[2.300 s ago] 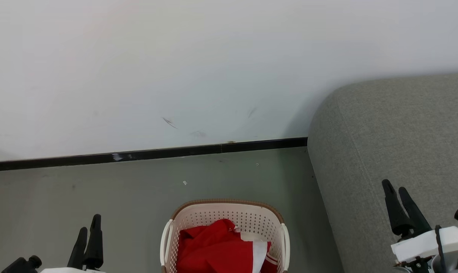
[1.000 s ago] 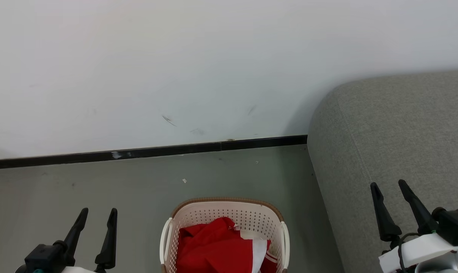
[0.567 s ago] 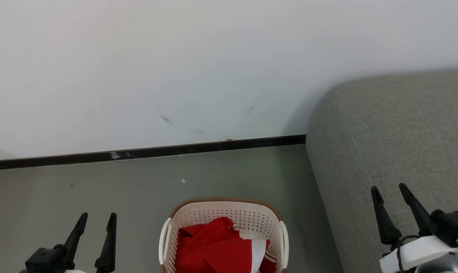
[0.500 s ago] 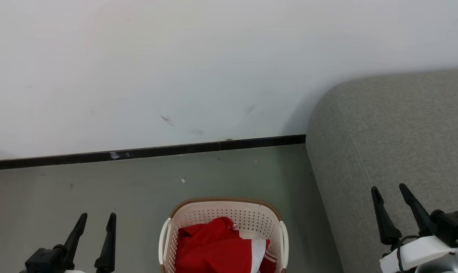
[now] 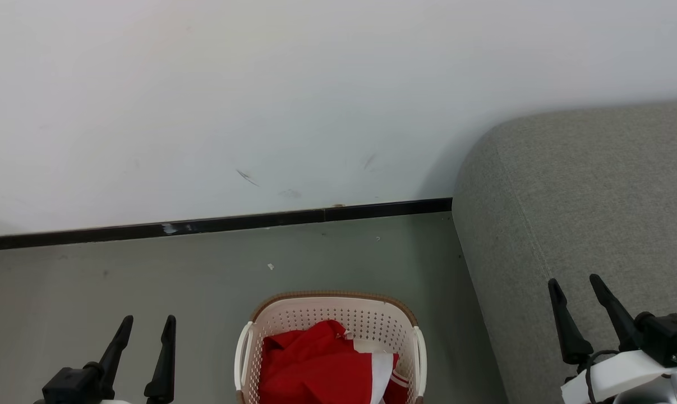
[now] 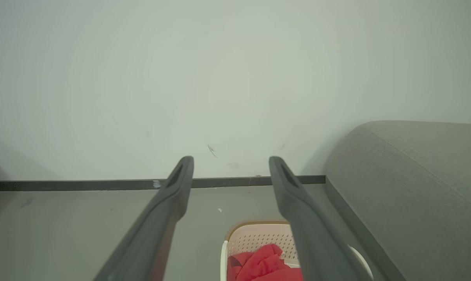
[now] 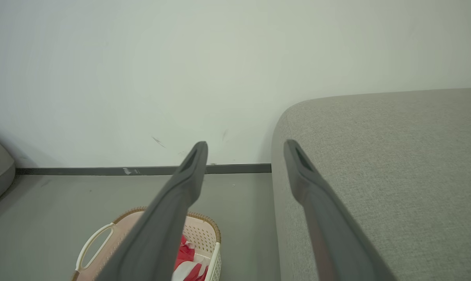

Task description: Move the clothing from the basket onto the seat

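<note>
Two grippers, both empty. Left gripper (image 5: 148, 320): long dark fingers spread as wide as they go, nothing between them, hanging above the grey-green floor (image 5: 91, 280) and pointing toward the white wall (image 5: 259, 84).

To its right and lower down stood the cream-white perforated plastic basket (image 5: 332, 295) with a brown woven-look rim, on the floor. The bright red fabric garment (image 5: 316, 367) with white panels lay crumpled inside it, untouched.

Further right, the right gripper (image 5: 574, 279): fingers likewise wide apart, holding nothing. Beneath and ahead of it lay the large grey-green upholstered sofa (image 5: 585, 196), its rounded end near the basket.

Step in hand, as judged: the reach into the basket. Both grippers sat well apart from the garment.

- Descend from above, inside the rim, clear of the perforated walls and handles.
- Pinch a raised fold near the heap's middle, not a trailing edge, so the whole garment lifts.
- Raise it clear of the rim before swinging rightward onto the sofa.
</note>
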